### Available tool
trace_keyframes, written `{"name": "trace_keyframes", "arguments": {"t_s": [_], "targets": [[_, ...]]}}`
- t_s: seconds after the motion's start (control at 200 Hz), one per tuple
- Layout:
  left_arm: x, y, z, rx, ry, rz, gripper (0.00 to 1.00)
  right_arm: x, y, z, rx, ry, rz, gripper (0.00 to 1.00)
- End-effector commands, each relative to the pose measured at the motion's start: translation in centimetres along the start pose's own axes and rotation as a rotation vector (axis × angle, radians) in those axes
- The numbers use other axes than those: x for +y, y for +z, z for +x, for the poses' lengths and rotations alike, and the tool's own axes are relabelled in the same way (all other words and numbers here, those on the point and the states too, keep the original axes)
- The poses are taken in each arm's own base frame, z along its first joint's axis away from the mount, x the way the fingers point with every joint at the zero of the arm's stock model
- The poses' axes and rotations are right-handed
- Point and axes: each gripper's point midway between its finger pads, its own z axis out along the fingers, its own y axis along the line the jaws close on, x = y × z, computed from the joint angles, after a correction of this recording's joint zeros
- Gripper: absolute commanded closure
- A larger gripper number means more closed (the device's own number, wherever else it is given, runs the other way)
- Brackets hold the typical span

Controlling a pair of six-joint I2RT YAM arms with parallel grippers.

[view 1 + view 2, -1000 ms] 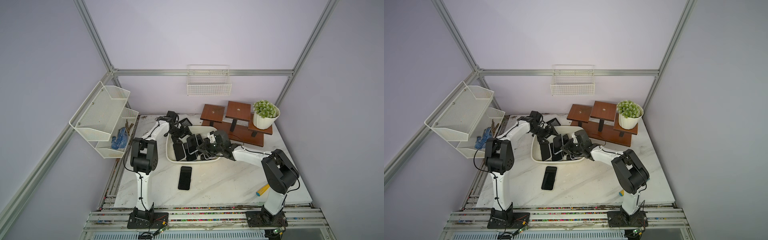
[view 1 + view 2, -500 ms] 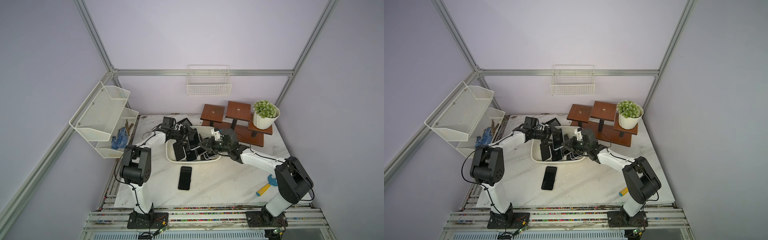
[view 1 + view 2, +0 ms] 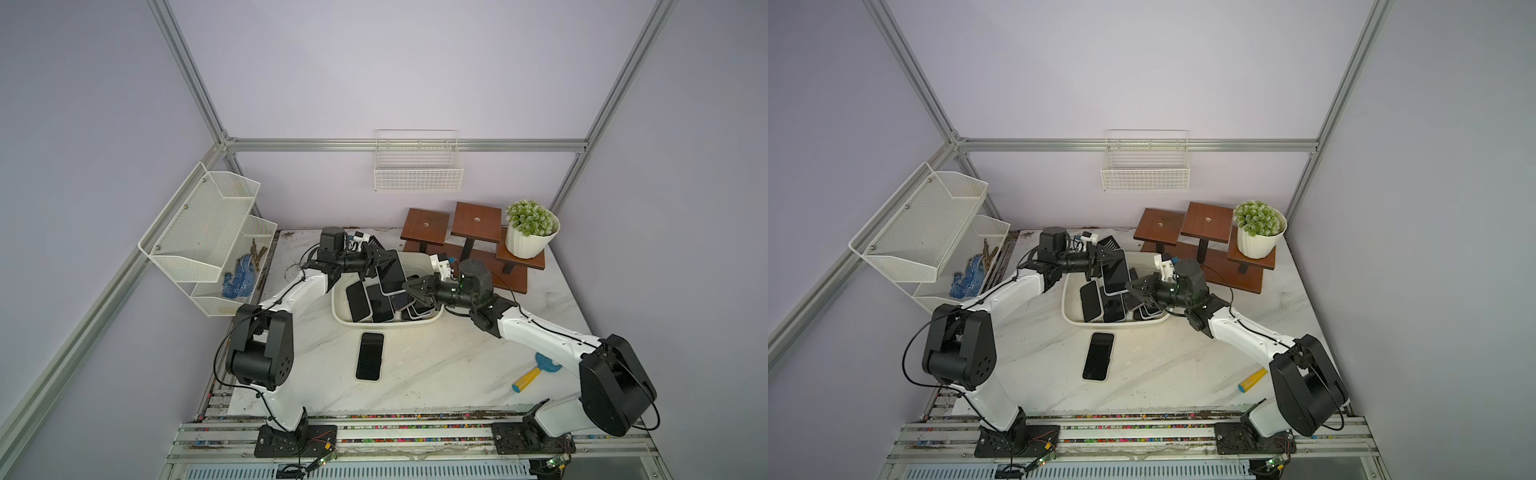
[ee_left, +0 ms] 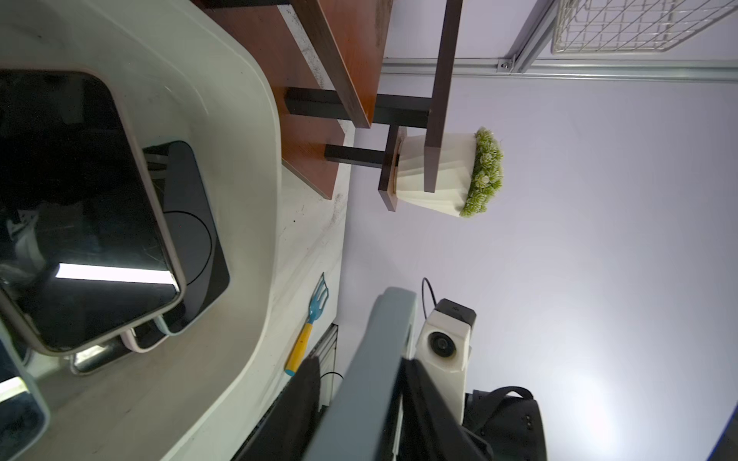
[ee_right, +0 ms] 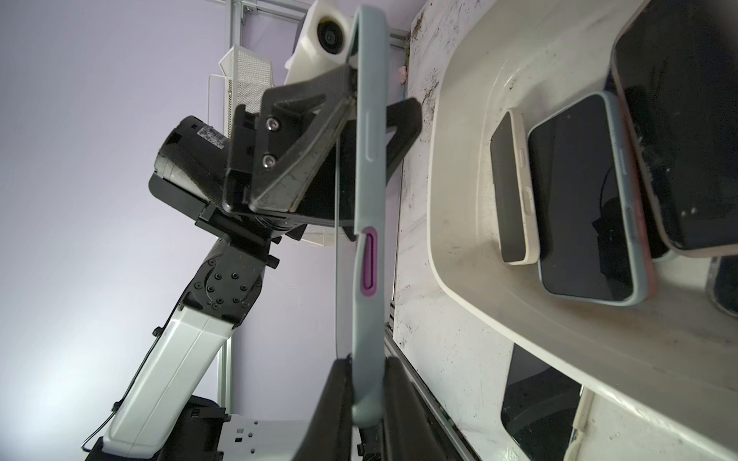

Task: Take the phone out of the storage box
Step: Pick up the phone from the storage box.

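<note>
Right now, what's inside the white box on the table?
Several dark-screened phones, overlapping, in the storage box. The right gripper holds and the left gripper is closing on a grey-cased phone tilted above them; it hides part of the pile. What lies under the phones cannot be seen.

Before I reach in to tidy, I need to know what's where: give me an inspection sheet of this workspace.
Surface: white marble tabletop, dirt specks at the back.
Job's things: storage box holds several phones; a grey-cased phone is held up over it; a second phone lies flat in front.
Clutter: blue-and-yellow hand rake beside the right arm.
Grippers: left gripper closing and right gripper shut on opposite ends of the grey-cased phone.
Cables: black cable loops at both arms' shoulders.
Surroundings: wooden stand with potted plant, wire basket on back wall, mesh shelf rack holding blue items.
</note>
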Motion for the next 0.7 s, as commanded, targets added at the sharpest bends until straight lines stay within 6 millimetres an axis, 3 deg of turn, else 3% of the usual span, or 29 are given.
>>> {"name": "trace_keyframes", "arguments": {"t_s": [0.0,0.085,0.215,0.325,0.4,0.55,0.695], "targets": [[-0.7,-0.9,1.0,-0.006,-0.012,-0.008,0.88,1.6,-0.7,0.5,0.000,-0.089,-0.055,0.91],[-0.6,-1.2,1.7,0.002,-0.006,-0.020,1.00,1.7,-1.1,0.8,0.002,-0.100,-0.055,0.73],[-1.0,-1.7,2.8,0.020,0.023,-0.015,1.00,1.9,-1.9,1.6,0.021,-0.124,-0.047,0.50],[-1.8,-1.8,4.4,0.071,0.061,0.012,1.00,3.1,-2.7,2.6,0.059,-0.156,-0.083,0.39],[-2.5,-1.7,6.0,0.114,0.095,0.031,1.00,3.7,-3.1,3.6,0.110,-0.173,-0.106,0.36],[-3.2,-1.1,9.5,0.193,0.156,0.051,1.00,2.9,-4.3,4.6,0.174,-0.266,0.013,0.33],[-1.1,-0.1,13.7,0.239,0.197,-0.017,1.00,2.1,-6.2,5.0,0.165,-0.323,0.100,0.30]]}}
